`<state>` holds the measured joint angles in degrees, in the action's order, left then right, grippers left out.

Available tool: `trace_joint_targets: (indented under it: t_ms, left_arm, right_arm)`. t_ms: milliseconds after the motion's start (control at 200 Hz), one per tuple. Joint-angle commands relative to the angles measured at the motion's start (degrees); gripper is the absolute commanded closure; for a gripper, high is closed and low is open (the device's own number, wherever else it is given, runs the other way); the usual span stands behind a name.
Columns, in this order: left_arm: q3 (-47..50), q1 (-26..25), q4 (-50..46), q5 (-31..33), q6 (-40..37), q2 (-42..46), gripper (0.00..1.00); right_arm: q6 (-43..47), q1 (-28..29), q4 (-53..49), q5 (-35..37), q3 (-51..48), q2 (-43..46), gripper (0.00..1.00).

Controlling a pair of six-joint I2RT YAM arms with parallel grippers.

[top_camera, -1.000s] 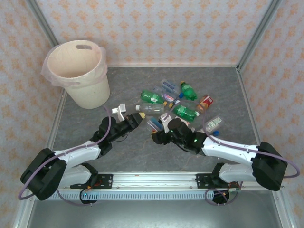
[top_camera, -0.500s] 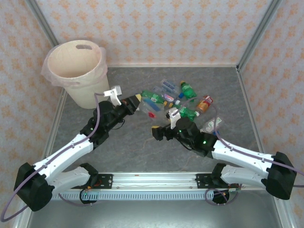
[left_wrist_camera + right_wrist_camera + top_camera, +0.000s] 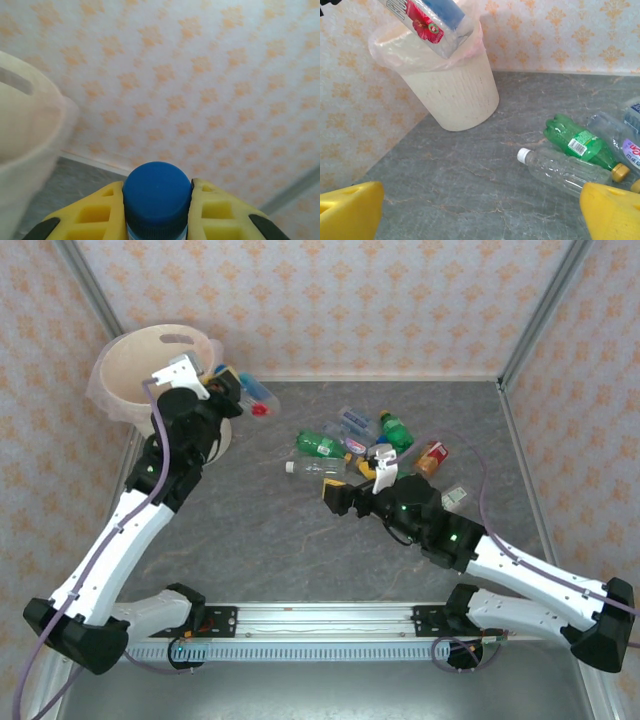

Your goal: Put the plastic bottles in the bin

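Observation:
My left gripper is raised by the right side of the cream bin's rim and is shut on the blue cap of a clear plastic bottle with a blue label and a red flower; this held bottle sticks out to the right of the bin's mouth. My right gripper is open well above the table, its yellow fingers wide apart with nothing between them. Just beyond it lie a clear white-capped bottle and a green bottle, at the near edge of the bottle pile.
The bin stands in the back left corner against the patterned walls. The pile holds several more bottles, among them a green one, a red-labelled one and a clear one. Bare grey tabletop lies between bin and pile.
The left arm has swung up and left from the pile to the bin's rim, carrying the bottle. The right gripper has opened wide and shifted slightly right, toward the pile.

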<state>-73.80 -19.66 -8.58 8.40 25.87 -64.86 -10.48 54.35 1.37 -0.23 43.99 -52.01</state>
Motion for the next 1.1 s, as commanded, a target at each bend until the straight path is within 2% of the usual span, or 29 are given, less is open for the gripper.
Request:
trace_joint_targets:
  t_ms: [0,260,480,666,771,851,1096]
  left_arm:
    - [-7.07,1.31,-6.19,5.27,-6.09,-2.91,0.76]
    - [-17.62,4.83,-8.94,14.05,-13.07,-8.82,0.76]
    - [-23.04,10.46,-9.29,15.24,-13.57,-14.04,0.77]
    - [-27.25,14.57,-5.87,16.33,-13.56,-18.48,0.78]
    - [-30.58,15.87,-5.25,16.74,-16.01,-21.67,0.78]
    - [-30.55,15.90,-4.27,16.99,-18.41,-23.05,0.78]
    - [-27.63,16.06,-3.33,17.62,-19.20,-24.17,0.77]
  right_arm:
    - [0.16,0.40,3.46,-1.18,2.92,1.74,0.00]
    - [2.43,0.41,2.76,-0.87,6.60,1.82,0.00]
    - [3.95,0.45,0.21,-1.19,10.04,1.18,0.00]
    - [4.56,0.40,-1.63,-1.97,11.82,0.33,0.00]
    - [4.57,0.38,-2.11,-2.62,11.82,0.41,0.00]
    - [4.61,0.41,-2.42,-2.80,11.83,0.50,0.00]
    - [4.88,0.40,-2.51,-3.05,11.82,0.52,0.00]
